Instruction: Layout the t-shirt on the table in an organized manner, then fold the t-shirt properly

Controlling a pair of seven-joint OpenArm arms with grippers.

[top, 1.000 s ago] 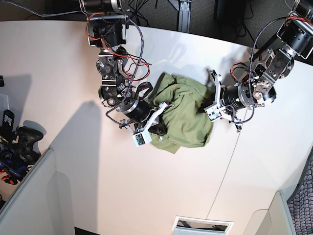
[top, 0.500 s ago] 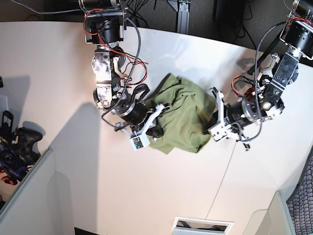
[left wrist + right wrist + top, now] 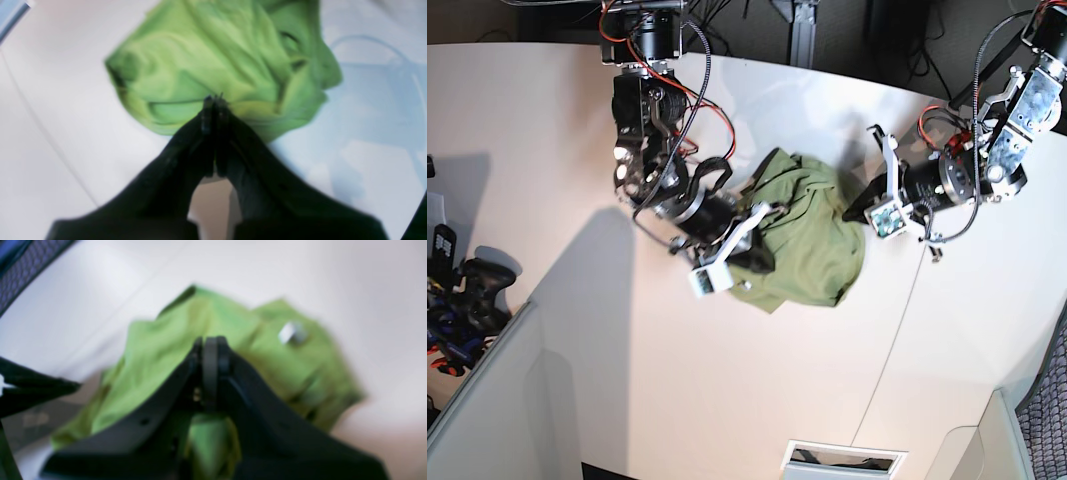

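both grippers are seen pressed shut above the cloth: the left gripper [image 3: 213, 100] is empty above one side of the t-shirt [image 3: 805, 235], and the right gripper [image 3: 210, 343] is empty above the opposite side. the shirt is found as a wrinkled olive heap near the middle of the table [image 3: 727, 400], between the two arms, close to the dark seam line [image 3: 897, 345].

compared with a second ago, the left arm is seen drawn back toward the far edge, and the right arm is shifted slightly, while the heap is only a little reshaped and hardly widened. both views from the wrists are blurred, so motion is judged to be under way.

the layout step is judged barely begun: no sleeve or hem is yet spread flat, and folding cannot be started until the bundle is pulled open.
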